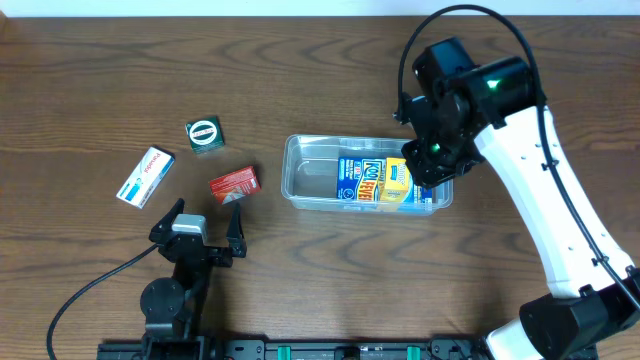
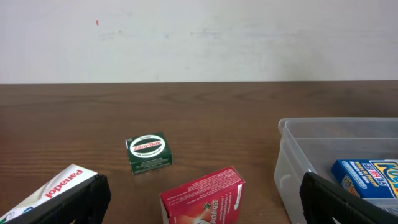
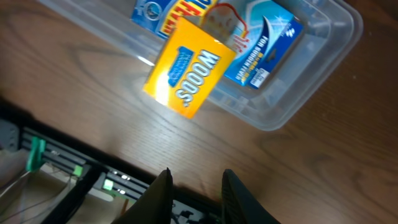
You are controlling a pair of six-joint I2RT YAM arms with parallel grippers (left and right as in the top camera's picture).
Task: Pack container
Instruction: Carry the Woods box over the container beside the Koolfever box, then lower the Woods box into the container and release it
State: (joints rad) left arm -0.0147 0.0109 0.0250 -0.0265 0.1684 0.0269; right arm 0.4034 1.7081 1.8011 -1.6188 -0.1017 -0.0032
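At the near edge of the worktop (image 1: 100, 80), on the left, the left gripper (image 1: 207, 214) is held well above the surface with its fingers spread wide and nothing between them. Just beyond it lies a small red box (image 1: 234, 184). To the left of that is a white box (image 1: 146, 176), lying at an angle. A little farther off stands a green box (image 1: 205, 135) with a round label on top. All three are apart from each other and clear of the gripper.

To the right, about the middle of the worktop, is the clear plastic container (image 1: 308, 172), long side running left to right. Its left part is bare. A blue box (image 1: 358, 182) lies flat in the middle, and a yellow box (image 3: 189, 74) lies askew over the blue one, towards the right end. Whether it leans on the rim I cannot tell.

The right gripper (image 3: 196, 175) hangs above that right end. Its fingers are a narrow gap apart and hold nothing.
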